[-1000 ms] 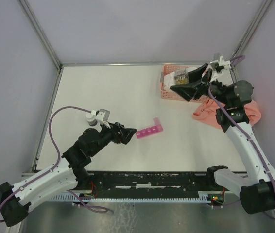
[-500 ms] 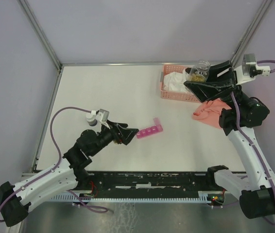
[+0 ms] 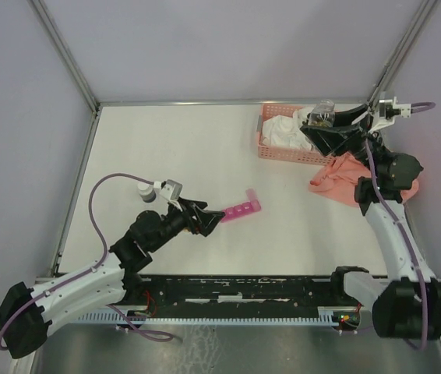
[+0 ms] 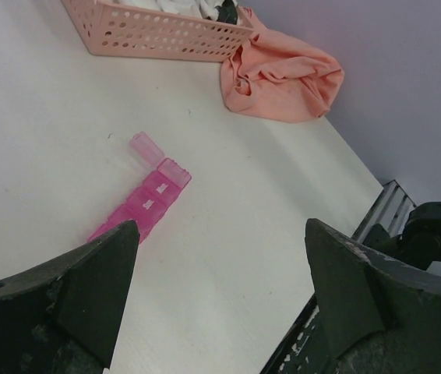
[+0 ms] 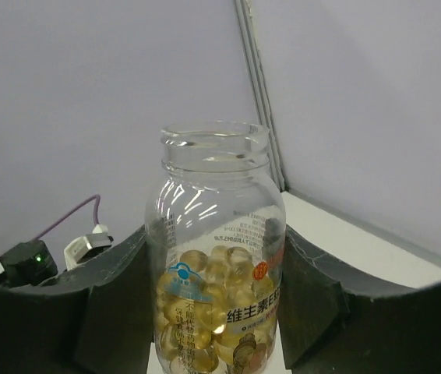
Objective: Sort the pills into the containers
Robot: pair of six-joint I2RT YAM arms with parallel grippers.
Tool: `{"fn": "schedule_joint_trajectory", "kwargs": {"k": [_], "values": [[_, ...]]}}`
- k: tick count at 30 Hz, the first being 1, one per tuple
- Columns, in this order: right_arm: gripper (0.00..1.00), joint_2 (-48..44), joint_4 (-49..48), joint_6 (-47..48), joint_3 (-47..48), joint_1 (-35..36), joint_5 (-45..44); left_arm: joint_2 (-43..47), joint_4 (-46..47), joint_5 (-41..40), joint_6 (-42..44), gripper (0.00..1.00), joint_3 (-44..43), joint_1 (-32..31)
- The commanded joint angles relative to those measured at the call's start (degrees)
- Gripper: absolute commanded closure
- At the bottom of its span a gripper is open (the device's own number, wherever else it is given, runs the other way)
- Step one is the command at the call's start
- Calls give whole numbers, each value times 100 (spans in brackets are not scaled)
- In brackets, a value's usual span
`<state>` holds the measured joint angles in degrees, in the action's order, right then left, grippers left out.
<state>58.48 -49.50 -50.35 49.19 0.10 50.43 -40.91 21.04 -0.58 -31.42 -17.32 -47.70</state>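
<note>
Containers form a pink strip (image 3: pixel 240 209) lying on the white table (image 3: pixel 174 148) just ahead of the left gripper (image 4: pixel 222 230), whose jaws stand wide with nothing between them; the strip's far lid (image 4: pixel 146 146) is flipped up. At the table's far right sit an orange basket (image 3: pixel 271 149) and, beside it, a crumpled orange cloth (image 3: pixel 337 175). Above the basket the right gripper (image 3: pixel 326 128) clasps an uncapped clear bottle (image 5: pixel 216 234) upright, with yellow pills (image 5: pixel 197 269) filling its lower half.

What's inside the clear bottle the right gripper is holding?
Golden softgel capsules fill the lower part of the bottle. Above them it is empty, with no cap. Its printed label hides some, and the base is out of frame.
</note>
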Motion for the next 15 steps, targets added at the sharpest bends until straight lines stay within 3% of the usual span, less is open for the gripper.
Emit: {"fn": "schedule_joint_trajectory", "kwargs": {"k": [1,2,3,5,7,10,12,15], "values": [[96,1140,-3204,-1766,-358,-373,819,44,984,-195,641,7,479,16],[96,981,-2856,-1031,-549,-383,808,54,1134,-218,700,7,578,15],[96,660,-1874,37,-695,-387,669,80,1252,-238,786,7,687,15],[96,85,1018,2531,-552,-73,687,135,1458,-244,951,7,833,18],[96,-228,3262,4833,-344,417,1033,226,1513,-260,1120,7,922,17],[95,30,6709,8202,340,850,1342,288,1490,-401,1296,7,1064,16],[95,362,8089,9711,505,1046,1169,268,1549,-531,1309,7,1167,17],[94,875,8784,10739,494,1189,886,241,1583,-731,1359,7,1244,15]]}}
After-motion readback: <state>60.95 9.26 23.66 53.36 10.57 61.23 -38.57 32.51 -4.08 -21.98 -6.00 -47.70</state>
